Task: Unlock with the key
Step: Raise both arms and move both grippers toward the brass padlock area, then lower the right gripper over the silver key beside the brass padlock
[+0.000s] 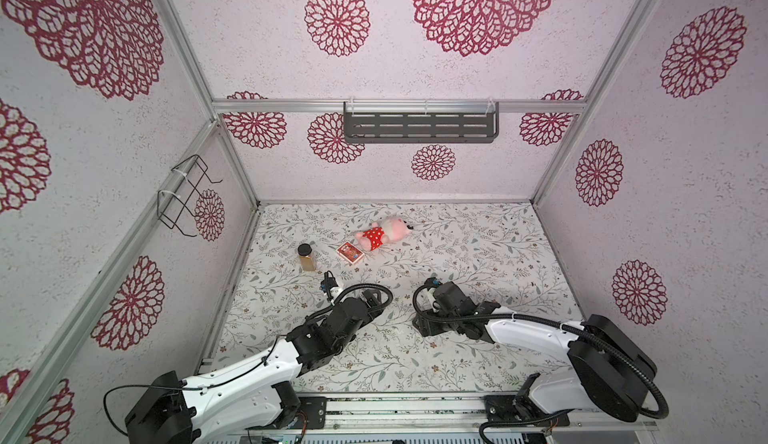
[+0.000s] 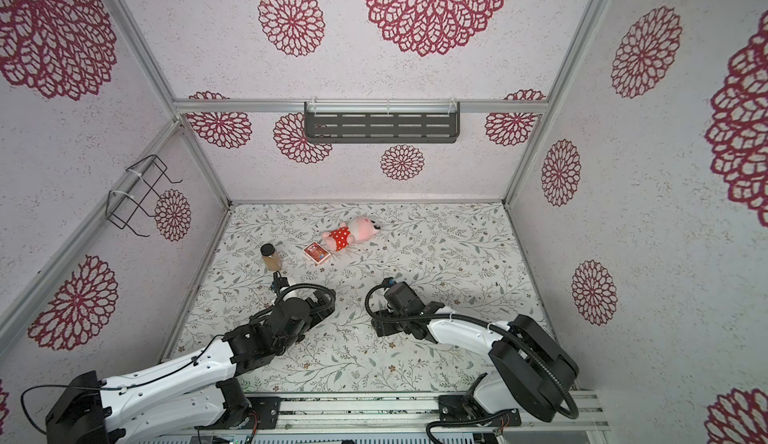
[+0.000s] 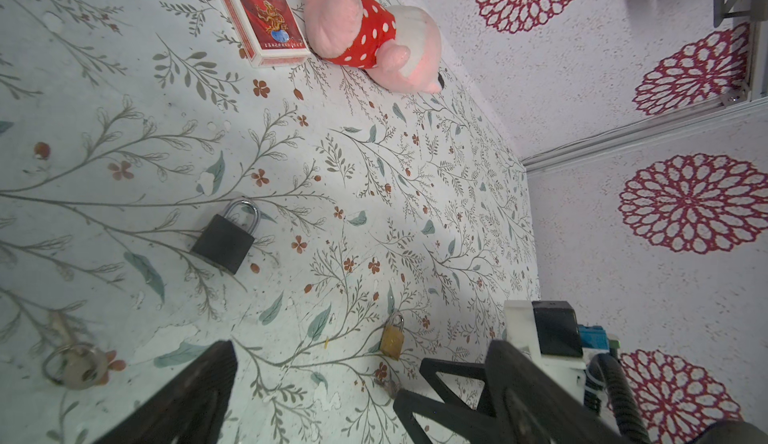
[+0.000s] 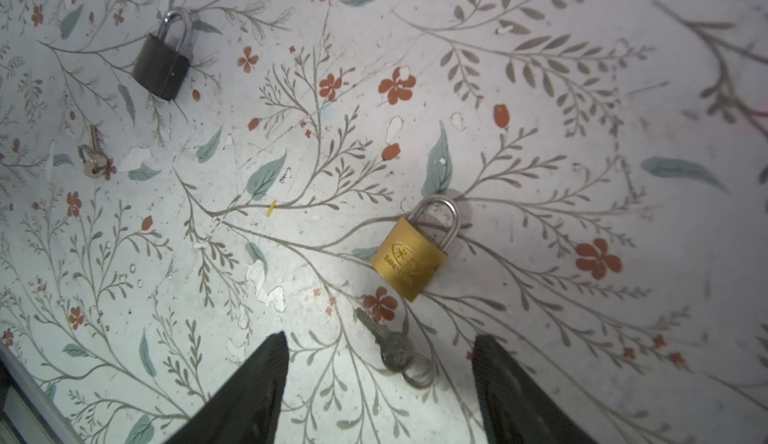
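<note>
1. Judged progress as early: found both padlocks shut, neither key lifted nor inserted; pickup, insertion and turning all outstanding.
2. Observed right gripper point(image 4: 380, 340) spread, straddling the key point(image 4: 392, 350) without contact, pinching nothing. Located that key flat on the table point(image 4: 540, 89), near centre, just beside the brass padlock point(image 4: 409, 257).
3. Observed left gripper point(image 3: 361, 348) spread wide and empty, raised over the table, left of centre.
4. Counted two padlocks: brass to the right, black padlock point(image 4: 162, 66) to the left. Counted two ringed keys, the second key point(image 4: 93, 159) near the black padlock. Counted one plush pig point(image 1: 384, 232), one red card box point(image 1: 350, 252), one black-lidded jar point(image 1: 306, 257), all farther back.
</note>
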You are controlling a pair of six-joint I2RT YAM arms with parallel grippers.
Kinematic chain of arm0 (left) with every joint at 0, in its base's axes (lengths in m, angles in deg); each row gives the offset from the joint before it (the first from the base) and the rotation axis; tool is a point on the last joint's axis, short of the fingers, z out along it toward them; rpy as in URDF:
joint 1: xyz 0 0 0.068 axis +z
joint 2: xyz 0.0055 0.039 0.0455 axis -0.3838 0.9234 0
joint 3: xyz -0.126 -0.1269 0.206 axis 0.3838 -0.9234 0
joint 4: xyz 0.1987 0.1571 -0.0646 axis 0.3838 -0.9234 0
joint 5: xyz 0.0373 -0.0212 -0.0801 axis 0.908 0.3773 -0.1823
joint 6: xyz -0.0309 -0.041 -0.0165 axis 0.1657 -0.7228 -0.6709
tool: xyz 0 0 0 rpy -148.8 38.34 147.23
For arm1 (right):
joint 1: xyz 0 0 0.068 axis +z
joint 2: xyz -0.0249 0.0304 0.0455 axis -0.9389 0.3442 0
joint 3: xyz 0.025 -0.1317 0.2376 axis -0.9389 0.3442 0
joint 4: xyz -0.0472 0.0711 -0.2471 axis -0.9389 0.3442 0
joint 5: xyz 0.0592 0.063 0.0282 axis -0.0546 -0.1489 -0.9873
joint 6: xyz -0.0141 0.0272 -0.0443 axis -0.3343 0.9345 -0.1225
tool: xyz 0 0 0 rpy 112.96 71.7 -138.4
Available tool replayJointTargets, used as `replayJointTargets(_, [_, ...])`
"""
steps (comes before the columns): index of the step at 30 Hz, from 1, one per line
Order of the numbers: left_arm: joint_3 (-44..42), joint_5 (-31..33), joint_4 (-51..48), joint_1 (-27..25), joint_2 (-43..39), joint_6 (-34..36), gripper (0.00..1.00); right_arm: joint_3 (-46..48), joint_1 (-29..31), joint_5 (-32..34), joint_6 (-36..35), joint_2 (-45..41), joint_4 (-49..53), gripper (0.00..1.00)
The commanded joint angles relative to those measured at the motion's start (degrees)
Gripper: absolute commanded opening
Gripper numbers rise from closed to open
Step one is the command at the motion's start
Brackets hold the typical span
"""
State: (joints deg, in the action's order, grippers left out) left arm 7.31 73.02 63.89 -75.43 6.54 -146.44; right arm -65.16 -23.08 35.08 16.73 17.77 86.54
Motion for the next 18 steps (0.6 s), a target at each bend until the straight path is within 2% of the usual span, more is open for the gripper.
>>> replayJointTargets(1, [-0.03,1.2,0.72,-0.6,-0.07,-0.55,0.97,-1.53,0.48,-0.08,-1.58,1.18,-1.74,0.71])
replayJointTargets(18, [0.46,1.7,-3.36,-0.58,-2.02,-0.15,0.97,0.45,3.73,-0.75,1.17,2.62,-2.08,0.66])
